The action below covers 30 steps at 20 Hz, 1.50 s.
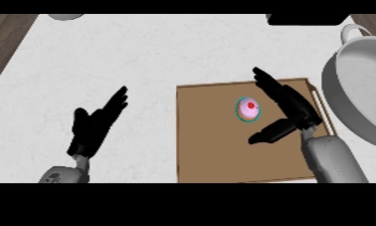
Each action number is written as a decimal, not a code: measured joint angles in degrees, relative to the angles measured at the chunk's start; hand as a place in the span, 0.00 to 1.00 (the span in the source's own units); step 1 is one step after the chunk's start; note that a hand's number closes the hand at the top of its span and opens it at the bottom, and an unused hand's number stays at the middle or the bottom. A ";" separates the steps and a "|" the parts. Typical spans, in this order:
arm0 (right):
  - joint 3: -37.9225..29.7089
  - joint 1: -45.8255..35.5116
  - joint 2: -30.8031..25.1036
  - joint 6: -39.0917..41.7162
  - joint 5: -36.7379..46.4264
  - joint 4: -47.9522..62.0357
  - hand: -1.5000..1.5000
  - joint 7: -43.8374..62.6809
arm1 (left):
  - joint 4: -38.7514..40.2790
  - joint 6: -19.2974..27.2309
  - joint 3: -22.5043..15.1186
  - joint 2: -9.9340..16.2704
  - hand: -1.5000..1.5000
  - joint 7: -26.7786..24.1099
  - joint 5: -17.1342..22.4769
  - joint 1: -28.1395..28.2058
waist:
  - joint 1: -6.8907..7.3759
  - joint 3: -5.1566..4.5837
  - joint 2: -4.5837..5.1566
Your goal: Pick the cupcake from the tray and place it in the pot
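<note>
Closing in on the cupcake, we are at the reach-and-grasp step, nothing picked yet. Nearest us, our left robot hand (94, 126) sits low on the left over the bare white desk (147, 51), fingers straight and up, resting and holding nothing. On the other side, our right robot hand (290, 108) hangs over the brown tray (213, 155), spread wide, long fingers reaching up past the far side of the cupcake and the thumb angled out on the near side. And there is the cupcake (248, 109), pink frosting, red dot on top, teal wrapper, standing upright on the tray just left of that spread hand; whether any finger touches it, we cannot tell. Further off at the right edge waits the grey pot (345, 90), open mouth showing, just beside the tray. Next, as we judge it: bring fingers and thumb around the cupcake, lift, then carry it right to the pot.
</note>
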 measured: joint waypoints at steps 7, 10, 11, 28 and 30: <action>-2.11 -3.66 2.93 1.44 2.15 11.93 1.00 -7.90 | -0.36 -0.75 1.08 -1.12 0.50 1.24 -1.37 -0.70 | -0.16 -0.34 -0.40; 0.16 -3.33 2.28 0.21 7.15 13.37 1.00 -14.27 | -0.14 -0.41 0.80 -1.87 0.50 1.20 -1.95 -0.71 | -0.12 -0.47 -0.57; -0.04 -4.10 2.49 -0.01 7.79 15.07 1.00 -15.85 | 0.39 -0.75 1.07 -1.93 0.50 1.12 -1.85 -1.14 | -0.20 -0.59 -0.67; -20.68 9.62 -2.87 -6.52 -5.14 14.62 1.00 -34.67 | 0.25 1.13 5.25 -1.33 0.50 0.38 -1.62 1.94 | -6.10 -0.88 -2.13; -25.84 14.28 -6.29 -8.88 -6.40 15.77 1.00 -36.39 | -0.16 0.95 5.63 -0.99 0.50 0.12 -1.35 2.55 | -6.64 -0.76 -1.70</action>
